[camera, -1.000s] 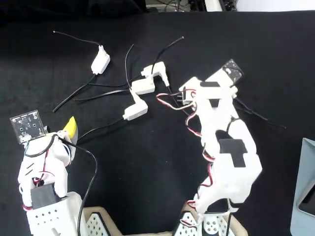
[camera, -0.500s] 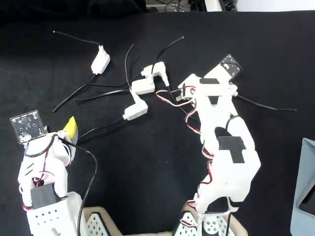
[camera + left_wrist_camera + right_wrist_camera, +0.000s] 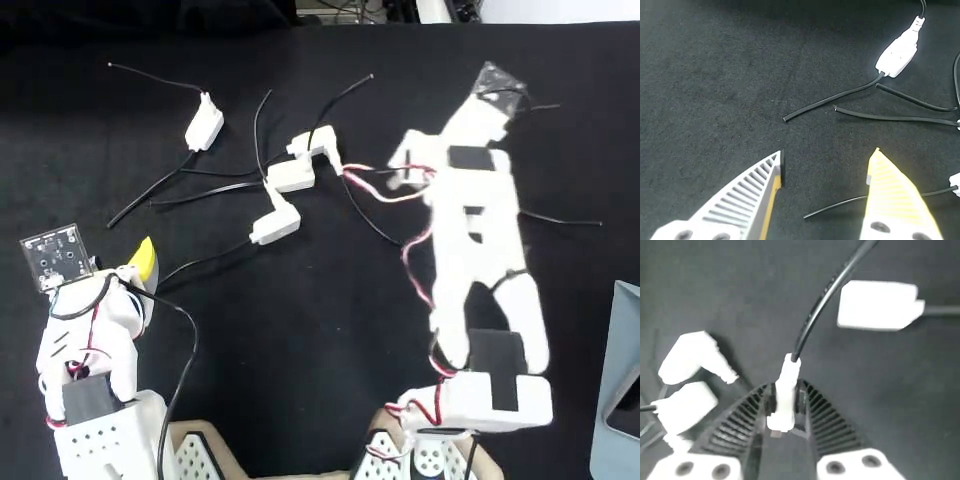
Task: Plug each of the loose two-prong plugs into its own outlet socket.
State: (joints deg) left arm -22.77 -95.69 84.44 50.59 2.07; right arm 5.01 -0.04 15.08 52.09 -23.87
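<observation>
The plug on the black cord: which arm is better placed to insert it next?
Right. The right gripper is shut on the plug, a white block lying just ahead. The left gripper is open, holding nothing.

Everything but the held plug is sitting on the tabletop (image 3: 300, 340), mostly toward the back.
A cluster of connectors (image 3: 293, 176) is lying mid-tabletop, a lone connector (image 3: 204, 126) lying left of it and farther back (well apart); the right end effector (image 3: 785, 389), a plug (image 3: 784, 407) in it, is hanging just right of the cluster, the left end effector (image 3: 827, 151) at the front left.
</observation>
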